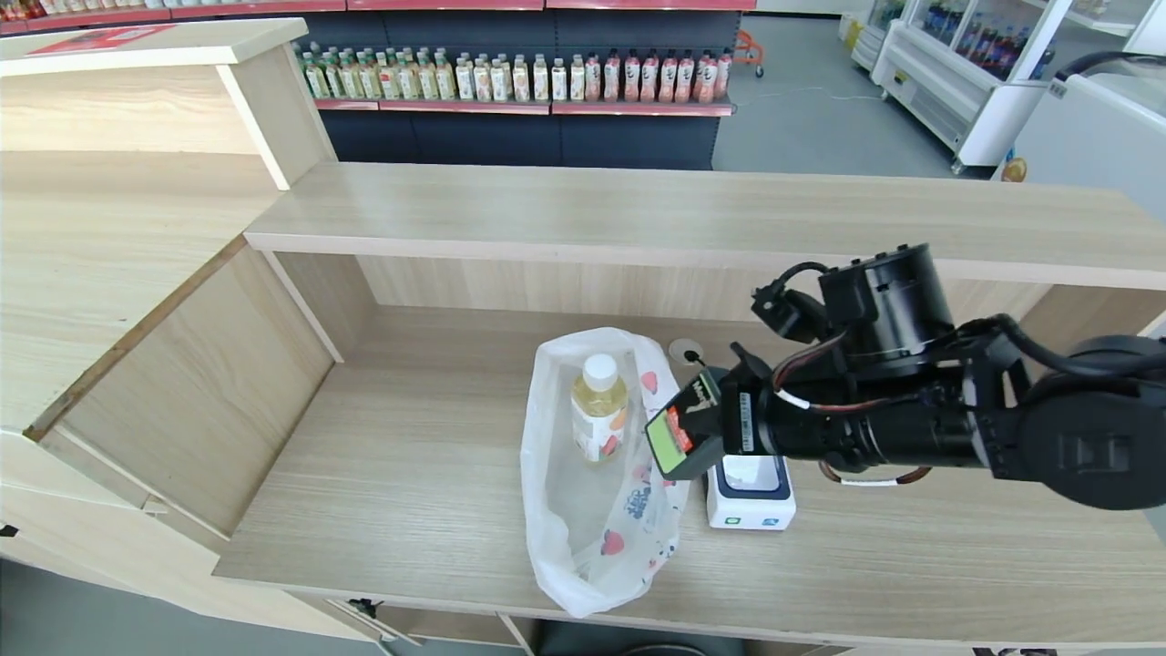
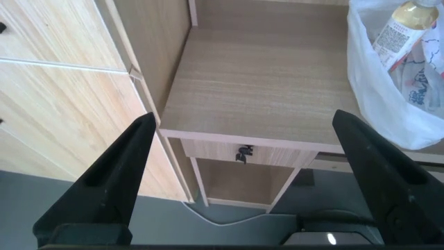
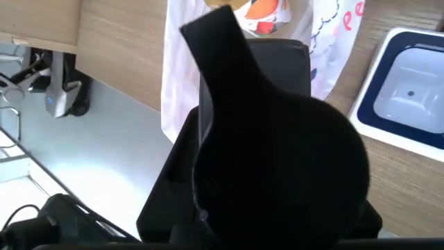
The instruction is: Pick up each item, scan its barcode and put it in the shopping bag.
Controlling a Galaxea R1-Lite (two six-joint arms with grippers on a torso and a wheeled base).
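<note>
Two items on record: a small box (image 1: 681, 433) and a bottle (image 1: 598, 410).
Head view, right gripper (image 1: 720, 415): pinched on the small box, which has a green and red face and is tilted.
Head view, box position: held in the air above the scanner (image 1: 751, 497), just beside the rim of the shopping bag (image 1: 556, 510); not touching the counter (image 1: 410, 474).
Head view, shopping bag: white plastic with printed figures, lying open on the counter to the left of the scanner and not touching it.
Head view, bottle: inside the bag at its far end, white cap on, pale yellow contents.
Head view, surroundings: a raised ledge (image 1: 692, 214) runs behind the counter; beyond it stands a shelf (image 1: 519, 77) lined with bottled drinks.
Left wrist view, left gripper (image 2: 244, 125): spread wide and empty, with both dark fingers (image 2: 118, 173) well apart from each other.
Left wrist view, position: held off the counter's (image 2: 263, 76) near edge, well apart from the shopping bag (image 2: 378, 90); the bottle (image 2: 399, 31) shows inside the bag.
Right wrist view, right gripper (image 3: 236, 62): closed against the dark small box (image 3: 288, 66); contact on the far side of the box cannot be seen.
Right wrist view, below the box: the shopping bag (image 3: 184, 76) and the blue-rimmed scanner (image 3: 409, 90) lie side by side on the counter (image 3: 118, 42).
</note>
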